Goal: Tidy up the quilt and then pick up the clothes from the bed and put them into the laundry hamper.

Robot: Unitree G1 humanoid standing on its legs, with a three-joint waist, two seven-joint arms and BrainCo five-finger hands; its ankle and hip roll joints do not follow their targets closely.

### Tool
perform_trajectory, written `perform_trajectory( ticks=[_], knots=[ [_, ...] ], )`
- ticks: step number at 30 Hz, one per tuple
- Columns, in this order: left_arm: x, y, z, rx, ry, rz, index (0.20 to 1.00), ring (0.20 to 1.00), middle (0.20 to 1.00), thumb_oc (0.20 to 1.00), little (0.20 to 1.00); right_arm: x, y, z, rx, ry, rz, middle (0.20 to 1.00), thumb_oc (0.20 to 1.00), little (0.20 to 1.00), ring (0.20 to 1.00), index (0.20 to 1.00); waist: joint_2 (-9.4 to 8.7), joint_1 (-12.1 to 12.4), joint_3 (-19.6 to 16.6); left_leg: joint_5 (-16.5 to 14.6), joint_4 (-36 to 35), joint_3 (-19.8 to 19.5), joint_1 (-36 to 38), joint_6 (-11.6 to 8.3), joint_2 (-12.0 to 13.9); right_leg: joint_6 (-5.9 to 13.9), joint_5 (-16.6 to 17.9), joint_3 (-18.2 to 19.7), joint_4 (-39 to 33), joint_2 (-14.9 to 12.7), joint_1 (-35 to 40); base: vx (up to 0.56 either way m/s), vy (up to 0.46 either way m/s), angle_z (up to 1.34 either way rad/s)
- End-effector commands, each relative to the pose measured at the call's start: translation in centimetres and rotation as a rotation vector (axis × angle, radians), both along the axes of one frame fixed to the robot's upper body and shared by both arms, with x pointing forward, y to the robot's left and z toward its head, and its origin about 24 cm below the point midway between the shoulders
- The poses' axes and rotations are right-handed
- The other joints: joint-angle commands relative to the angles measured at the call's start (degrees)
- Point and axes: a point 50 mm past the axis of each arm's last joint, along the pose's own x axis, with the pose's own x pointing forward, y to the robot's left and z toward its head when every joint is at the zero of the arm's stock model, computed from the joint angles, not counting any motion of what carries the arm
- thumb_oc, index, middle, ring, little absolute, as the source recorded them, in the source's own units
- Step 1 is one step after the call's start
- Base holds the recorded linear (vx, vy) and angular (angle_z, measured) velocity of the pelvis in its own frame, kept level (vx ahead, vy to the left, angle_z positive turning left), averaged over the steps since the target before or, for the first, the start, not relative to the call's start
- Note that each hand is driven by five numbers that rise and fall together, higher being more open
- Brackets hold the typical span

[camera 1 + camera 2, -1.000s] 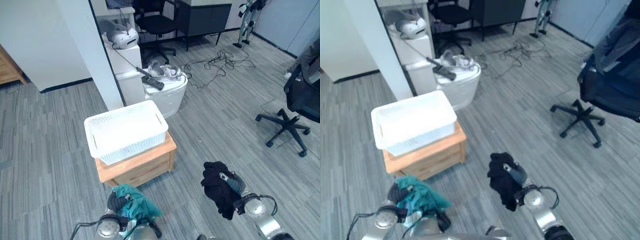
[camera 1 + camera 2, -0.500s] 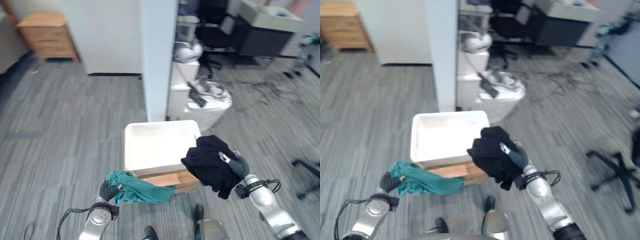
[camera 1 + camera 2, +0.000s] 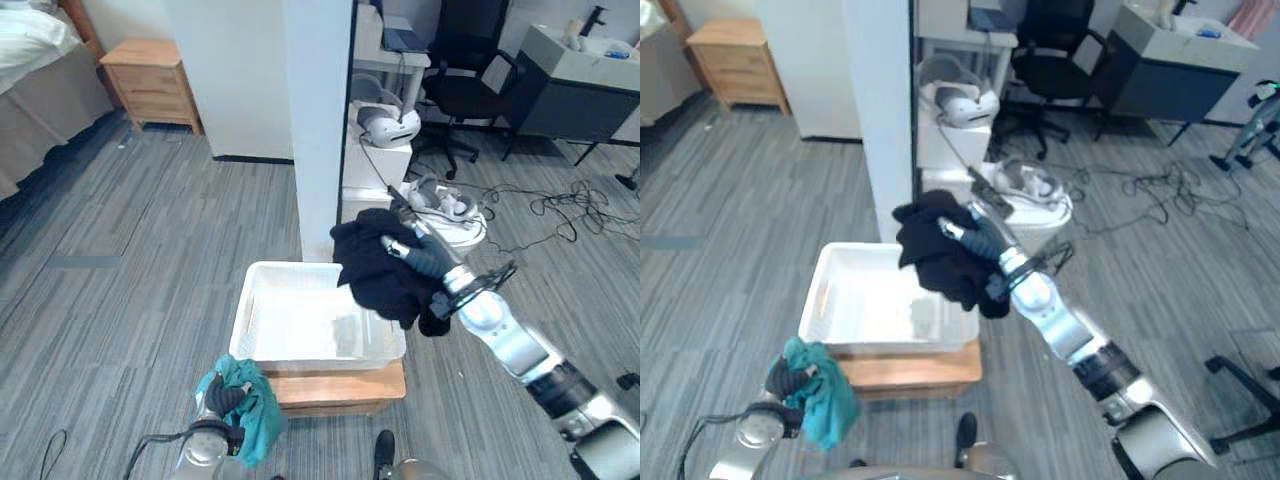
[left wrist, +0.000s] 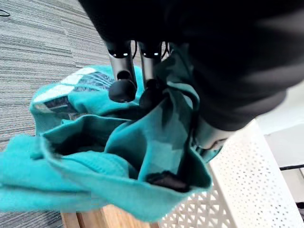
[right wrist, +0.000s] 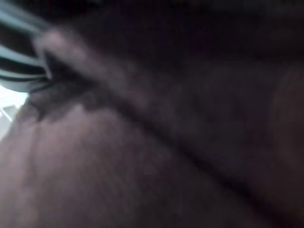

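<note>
- right hand (image 3: 418,256) is bunched tight around the black clothes (image 3: 385,268), hanging them over the hamper (image 3: 258,300) at its 3 o'clock rim, so this hand looks nearer for the drop
- left hand (image 3: 222,398) has its fingers curled into the teal shirt (image 3: 250,408), low at the hamper's 7 o'clock, outside the wall, next to the wooden stand (image 3: 335,388)

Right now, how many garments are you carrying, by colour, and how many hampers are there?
Black garment: 1, in right robot hand
Teal garment: 1, in left robot hand
White hamper: 1
Total: 3
</note>
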Motion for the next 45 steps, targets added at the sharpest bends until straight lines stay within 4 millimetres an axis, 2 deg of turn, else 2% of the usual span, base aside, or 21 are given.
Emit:
perform_trajectory(
  ticks=[1,2,3,4,6,8,9,11,12,13,17,19,20,21,27,29,31,32,36,37,45],
  knots=[
    [3.3,-0.2,3.5,0.006,-0.203,-0.073,0.200,0.200,0.200,0.200,0.200,1.8,1.0,4.2,-0.007,-0.190,-0.021,0.200,0.200,0.200,0.200,0.200,2.86,1.07,4.32,2.73,-0.18,4.19,-4.38,0.49,1.86,5.33,-10.49,-2.67,0.11,-3.32,4.84,-0.01,-0.058,0.13],
    [3.3,-0.2,3.5,0.006,-0.203,-0.073,0.200,0.200,0.200,0.200,0.200,1.9,1.0,4.2,-0.007,-0.191,-0.021,0.200,0.200,0.200,0.200,0.200,2.93,1.04,4.09,1.68,-0.18,3.36,-4.01,0.03,1.81,5.72,-11.29,-2.10,0.11,-3.33,5.21,-0.06,-0.054,0.14],
    [3.8,-0.5,4.1,-0.014,-0.246,-0.074,0.200,0.200,0.200,0.200,0.200,2.5,1.3,3.3,-0.023,-0.157,-0.047,0.200,0.200,0.200,0.200,0.200,4.33,1.74,5.54,2.19,-0.18,3.09,-5.28,-0.35,1.92,5.79,-11.07,-2.54,0.11,-3.66,4.10,0.00,-0.016,0.13],
    [3.8,-0.5,4.1,-0.014,-0.248,-0.073,0.200,0.200,0.200,0.200,0.200,2.6,1.3,3.3,-0.023,-0.159,-0.047,0.200,0.200,0.200,0.200,0.200,4.35,1.70,5.57,2.21,-0.18,3.07,-5.34,-0.35,1.95,5.78,-11.05,-2.56,0.11,-3.64,4.05,-0.15,-0.029,0.15],
    [4.7,-1.1,5.2,-0.052,-0.318,-0.082,0.200,0.200,0.200,0.200,0.200,3.6,1.8,2.6,-0.072,-0.138,-0.082,0.200,0.200,0.200,0.200,0.200,6.95,2.50,7.46,3.17,-0.18,2.78,-7.37,-0.83,2.08,5.89,-10.52,-2.41,0.11,-4.26,1.87,-0.14,0.002,0.10],
    [5.1,-1.5,5.8,-0.077,-0.356,-0.091,0.200,0.200,0.200,0.200,0.200,4.5,1.6,2.2,-0.095,-0.115,-0.123,0.200,0.200,0.200,0.200,0.200,8.67,2.91,8.12,3.68,-0.18,2.69,-8.50,-1.11,2.14,5.96,-10.38,-2.43,0.11,-4.59,0.80,-0.09,0.019,0.04],
    [5.1,-1.5,5.8,-0.077,-0.357,-0.091,0.200,0.200,0.200,0.200,0.200,4.5,1.6,2.2,-0.095,-0.117,-0.123,0.200,0.200,0.200,0.200,0.200,8.70,2.90,8.10,3.70,-0.18,2.69,-8.59,-1.12,2.17,5.95,-10.35,-2.44,0.11,-4.56,0.71,-0.07,0.021,0.02],
    [6.0,-2.0,7.3,-0.110,-0.430,-0.117,0.200,0.200,0.200,0.200,0.200,5.6,0.8,1.4,-0.144,-0.078,-0.186,0.200,0.200,0.200,0.200,0.200,10.36,3.08,8.27,4.25,-0.18,2.60,-9.49,-1.60,2.45,6.06,-10.33,-2.24,0.11,-4.85,-0.15,-0.05,0.013,0.00],
    [6.2,-2.0,7.7,-0.110,-0.450,-0.129,0.200,0.200,0.200,0.200,0.200,5.7,0.6,1.1,-0.163,-0.067,-0.194,0.733,0.733,0.733,0.733,0.733,10.57,2.99,8.10,4.31,-0.18,2.57,-9.57,-1.75,2.61,6.06,-10.41,-2.24,0.11,-4.81,-0.14,0.00,0.000,0.00],
    [6.2,-2.0,7.7,-0.110,-0.450,-0.129,0.200,0.200,0.200,0.200,0.200,5.7,0.6,1.1,-0.163,-0.067,-0.194,1.000,1.000,1.000,1.000,1.000,10.58,2.96,8.09,4.32,-0.18,2.56,-9.59,-1.76,2.62,6.05,-10.42,-2.26,0.11,-4.79,-0.15,0.01,-0.010,0.03],
    [7.2,-2.3,10.6,-0.071,-0.568,-0.197,0.200,0.200,0.200,0.200,0.200,4.8,-0.1,0.0,-0.237,-0.082,-0.183,1.000,1.000,1.000,1.000,1.000,10.30,2.11,7.05,4.09,-0.18,2.30,-8.60,-2.07,3.15,5.88,-11.17,-2.09,0.11,-4.31,1.17,0.01,-0.029,0.07],
    [7.4,-2.4,12.6,-0.038,-0.651,-0.234,0.200,0.200,0.200,0.200,0.200,3.8,-1.9,-0.4,-0.280,-0.105,-0.200,1.000,1.000,1.000,1.000,1.000,9.49,1.51,6.75,4.96,-0.18,3.05,-8.25,-1.51,3.33,5.34,-10.56,-2.60,0.11,-3.93,1.68,-0.03,-0.076,0.09],
    [7.4,-2.6,15.2,-0.019,-0.770,-0.269,0.200,0.200,0.200,0.200,0.200,1.7,-4.4,-0.9,-0.323,-0.148,-0.217,1.000,1.000,1.000,1.000,1.000,8.05,0.28,5.62,4.52,-0.18,3.08,-6.82,-1.37,3.36,5.26,-11.09,-2.42,0.11,-3.44,3.12,0.04,-0.084,0.03],
    [7.3,-2.6,15.2,-0.020,-0.767,-0.271,0.200,0.200,0.200,0.200,0.200,1.6,-4.5,-0.9,-0.324,-0.146,-0.218,1.000,1.000,1.000,1.000,1.000,8.04,0.38,5.56,4.51,-0.18,3.07,-6.74,-1.38,3.35,5.26,-11.11,-2.43,0.11,-3.45,3.20,0.05,-0.079,0.03],
    [7.0,-2.4,19.4,-0.010,-0.968,-0.268,0.200,0.200,0.200,0.200,0.200,-2.5,-7.9,-2.1,-0.362,-0.147,-0.260,1.000,1.000,1.000,1.000,1.000,5.61,-3.03,2.33,2.28,-0.18,3.71,-2.45,-1.51,3.21,5.84,-12.33,-0.08,0.11,-2.68,4.90,0.08,-0.013,-0.16],
    [7.0,-2.4,19.4,0.002,-0.971,-0.262,0.200,0.200,0.200,0.200,0.200,-3.1,-8.2,-2.6,-0.356,-0.125,-0.267,1.000,1.000,1.000,1.000,1.000,5.44,-3.28,1.85,2.15,-0.18,4.20,-1.83,-1.50,3.23,5.85,-12.43,0.12,0.11,-2.62,5.20,0.04,0.002,-0.32],
    [7.8,-2.1,20.0,0.077,-0.997,-0.233,0.200,0.200,0.200,0.200,0.200,-4.7,-9.1,-6.1,-0.258,0.049,-0.324,1.000,1.000,1.000,1.000,1.000,5.32,-5.05,0.86,2.03,-0.18,5.53,-0.59,-1.53,3.20,5.86,-12.27,0.83,0.11,-2.38,5.38,0.05,0.000,-0.29],
    [7.8,-2.1,20.0,0.077,-0.997,-0.234,0.200,0.200,0.200,0.200,0.200,-4.7,-9.1,-6.1,-0.258,0.049,-0.325,1.000,1.000,1.000,1.000,1.000,5.31,-4.98,0.87,2.03,-0.18,5.56,-0.57,-1.54,3.19,5.86,-12.27,0.86,0.11,-2.39,5.38,0.03,-0.001,-0.18],
    [9.5,-2.3,22.0,0.208,-1.065,-0.226,0.200,0.200,0.200,0.200,0.200,-7.6,-9.2,-11.3,-0.253,0.281,-0.334,1.000,1.000,1.000,1.000,1.000,5.64,-7.47,-0.10,1.94,-0.18,7.11,0.47,-1.69,3.16,6.08,-12.01,1.29,0.11,-2.26,5.37,0.04,0.003,-0.21],
    [10.4,-2.4,22.9,0.267,-1.082,-0.232,0.200,0.200,0.200,0.200,0.200,-9.1,-9.6,-13.4,-0.278,0.376,-0.342,1.000,1.000,1.000,1.000,1.000,5.94,-8.71,-0.45,1.89,-0.18,7.66,0.81,-1.77,3.08,6.24,-11.88,1.47,0.11,-2.31,5.31,0.04,0.010,-0.03],
    [13.7,-2.5,25.3,0.506,-1.102,-0.253,0.200,0.200,0.200,0.200,0.200,-13.2,-10.3,-17.2,-0.373,0.547,-0.320,1.000,1.000,1.000,1.000,1.000,6.73,-12.14,-1.25,1.35,-0.18,9.20,1.73,-2.15,2.88,6.93,-11.45,1.80,0.11,-2.63,5.27,0.05,0.004,-0.13]
  ],
)
